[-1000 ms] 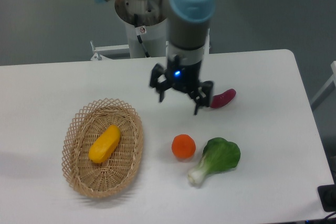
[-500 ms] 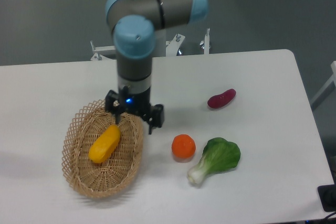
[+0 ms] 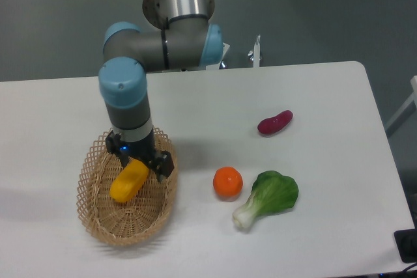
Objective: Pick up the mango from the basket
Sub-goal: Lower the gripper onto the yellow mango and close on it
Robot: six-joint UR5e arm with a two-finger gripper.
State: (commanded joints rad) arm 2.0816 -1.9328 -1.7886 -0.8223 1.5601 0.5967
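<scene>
Mango [image 3: 128, 182] lies inside the wicker basket [image 3: 98, 222] at the table's [image 3: 339, 96] left, tilted along it. Right above its upper end hangs the gripper [image 3: 139, 164], fingers spread apart and straddling the fruit. Further right sit an orange [image 3: 228, 181], a leafy green vegetable [image 3: 270, 195] and a dark-red piece [image 3: 275, 122].
</scene>
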